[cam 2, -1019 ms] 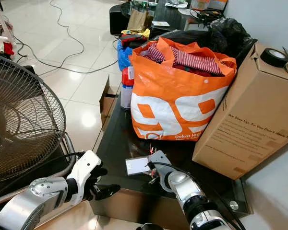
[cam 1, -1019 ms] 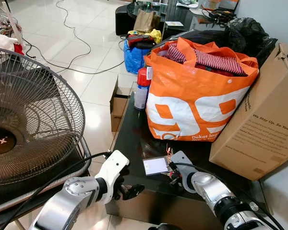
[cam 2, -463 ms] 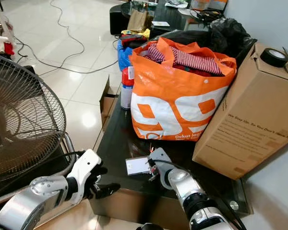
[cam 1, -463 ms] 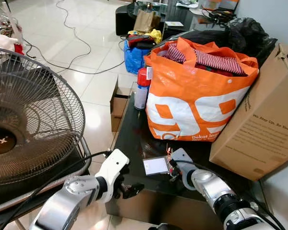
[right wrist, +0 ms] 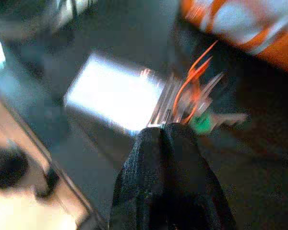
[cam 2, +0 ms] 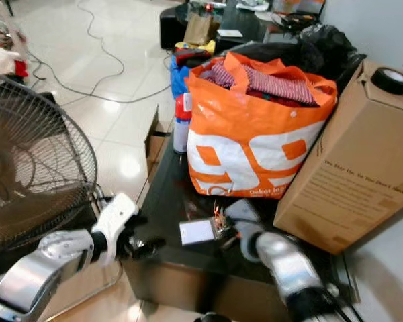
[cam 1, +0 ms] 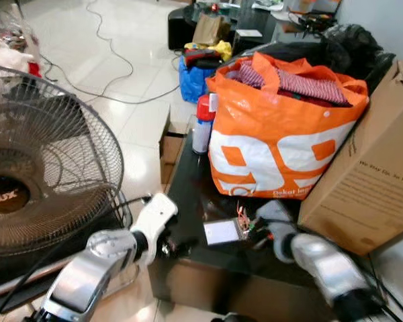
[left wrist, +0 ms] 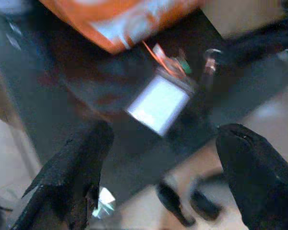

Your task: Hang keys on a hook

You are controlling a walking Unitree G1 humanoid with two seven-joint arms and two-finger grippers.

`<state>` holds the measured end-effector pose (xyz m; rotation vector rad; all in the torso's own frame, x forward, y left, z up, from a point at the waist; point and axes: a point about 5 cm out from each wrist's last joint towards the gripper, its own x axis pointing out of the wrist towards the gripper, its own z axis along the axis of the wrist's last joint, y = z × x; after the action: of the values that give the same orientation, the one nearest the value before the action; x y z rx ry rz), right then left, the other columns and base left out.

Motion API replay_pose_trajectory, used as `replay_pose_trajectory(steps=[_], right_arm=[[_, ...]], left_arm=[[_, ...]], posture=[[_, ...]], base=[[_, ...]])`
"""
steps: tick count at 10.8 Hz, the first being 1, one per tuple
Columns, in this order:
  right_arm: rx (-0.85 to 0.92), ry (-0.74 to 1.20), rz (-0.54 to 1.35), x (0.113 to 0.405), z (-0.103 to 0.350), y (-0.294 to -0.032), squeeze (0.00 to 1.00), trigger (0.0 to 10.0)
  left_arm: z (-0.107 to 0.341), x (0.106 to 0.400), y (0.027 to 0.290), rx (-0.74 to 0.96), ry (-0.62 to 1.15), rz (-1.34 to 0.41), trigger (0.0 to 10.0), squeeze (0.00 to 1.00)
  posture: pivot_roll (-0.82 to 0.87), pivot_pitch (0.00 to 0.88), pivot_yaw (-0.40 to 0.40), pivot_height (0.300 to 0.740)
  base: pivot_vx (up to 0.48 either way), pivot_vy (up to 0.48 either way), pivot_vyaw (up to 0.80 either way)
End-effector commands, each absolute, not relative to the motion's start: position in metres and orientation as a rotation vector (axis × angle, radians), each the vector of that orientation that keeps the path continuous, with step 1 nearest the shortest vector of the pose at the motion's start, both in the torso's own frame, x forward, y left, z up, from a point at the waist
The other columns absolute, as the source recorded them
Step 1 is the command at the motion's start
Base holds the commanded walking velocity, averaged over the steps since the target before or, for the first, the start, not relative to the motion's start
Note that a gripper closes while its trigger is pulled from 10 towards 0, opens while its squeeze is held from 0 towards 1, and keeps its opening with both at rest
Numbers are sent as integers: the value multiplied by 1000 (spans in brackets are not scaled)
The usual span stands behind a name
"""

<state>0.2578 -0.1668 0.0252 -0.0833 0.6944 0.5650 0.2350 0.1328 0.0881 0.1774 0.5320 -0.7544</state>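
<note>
i see a glossy black table (cam 1: 188, 181) carrying a crinkly orange plastic bag (cam 1: 282, 144) stuffed with striped cloth, and a plain brown cardboard box (cam 1: 366, 181) touching it on my right. a round wire-grille fan (cam 1: 47, 168) stands on my left over shiny pale floor tiles. the bunch of keys (right wrist: 192, 103) lies on the table just in front of the bag: thin metal pieces, blurred, with orange cord, a green bit and a flat white rectangular tag (right wrist: 113, 93). my right gripper (right wrist: 165, 132) reaches low over the table, fingers pinched together with tips touching the ring end; whether they actually grip it i cannot tell. my left gripper (left wrist: 158, 143) hovers at the table's front edge, fingers spread wide, keys between them in its view.
</note>
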Motion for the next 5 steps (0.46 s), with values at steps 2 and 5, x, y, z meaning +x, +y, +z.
replay_pose_trajectory(steps=[2,5], right_arm=[[118,469,334,264,75,-189,0,0],[187,199,122,254,122,-179,0,0]], left_arm=[[121,254,138,158,265,-572,10000,0],[144,267,149,165,129,-389,10000,0]], posture=[[-63,0,-93,740],[-61,0,-57,740]], base=[[0,0,0],[0,0,0]])
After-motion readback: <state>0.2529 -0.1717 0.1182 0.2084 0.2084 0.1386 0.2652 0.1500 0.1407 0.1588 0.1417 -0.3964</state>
